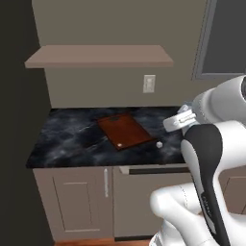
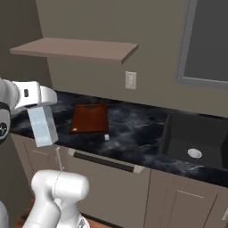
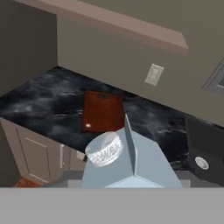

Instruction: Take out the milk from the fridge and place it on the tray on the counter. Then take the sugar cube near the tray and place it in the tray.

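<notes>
Milk (image 2: 43,124) hung upright in the gripper (image 2: 41,107), jaws clamped on its top, in front of the counter (image 2: 133,129). Tray (image 2: 90,118) lay on the counter, sugar cube (image 2: 107,137) just beside it.

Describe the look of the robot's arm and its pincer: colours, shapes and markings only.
The arm is glossy white, built of rounded tubular links with bulbous joints. A long black panel runs down one link, and joint faces are dark. The hand above the pincer is a white block with a small dark mark on its side. No cables show.
</notes>
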Motion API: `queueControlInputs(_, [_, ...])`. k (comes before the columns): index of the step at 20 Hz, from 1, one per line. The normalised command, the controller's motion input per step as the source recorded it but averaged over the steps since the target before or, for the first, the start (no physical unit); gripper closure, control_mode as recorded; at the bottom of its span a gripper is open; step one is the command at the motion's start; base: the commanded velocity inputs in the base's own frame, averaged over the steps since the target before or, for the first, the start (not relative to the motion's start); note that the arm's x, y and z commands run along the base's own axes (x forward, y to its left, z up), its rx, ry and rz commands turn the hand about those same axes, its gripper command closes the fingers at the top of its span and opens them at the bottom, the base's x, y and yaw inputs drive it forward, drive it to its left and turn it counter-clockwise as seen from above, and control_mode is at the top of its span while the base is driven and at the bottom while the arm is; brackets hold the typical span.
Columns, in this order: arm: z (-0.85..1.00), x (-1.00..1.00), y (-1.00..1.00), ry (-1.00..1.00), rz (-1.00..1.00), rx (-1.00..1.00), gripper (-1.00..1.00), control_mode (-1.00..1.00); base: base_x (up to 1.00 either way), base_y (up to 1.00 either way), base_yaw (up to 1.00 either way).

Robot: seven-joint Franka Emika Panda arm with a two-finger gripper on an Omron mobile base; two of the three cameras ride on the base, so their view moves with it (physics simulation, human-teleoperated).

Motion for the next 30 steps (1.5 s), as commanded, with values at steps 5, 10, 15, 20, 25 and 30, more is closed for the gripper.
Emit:
queueControlInputs(5, [0.00,0.00,0.00,0.00,0.00,0.00,1.00,1.00,0.00,0.92,-0.21])
queueControlInputs(10, [0.00,0.00,0.00,0.00,0.00,0.00,1.00,1.00,0.09,0.33,-0.22])
queueControlInputs(15, [0.00,0.00,0.00,0.00,0.00,0.00,1.00,1.00,-0.13,-0.59,-0.14])
queueControlInputs(20, [0.00,0.00,0.00,0.00,0.00,0.00,1.00,1.00,-0.03,0.14,-0.05])
queueControlInputs(25, [0.00,0.00,0.00,0.00,0.00,0.00,1.00,1.00,0.36,0.08,0.09])
queueControlInputs(30, [0.00,0.00,0.00,0.00,0.00,0.00,1.00,1.00,0.91,0.13,0.19])
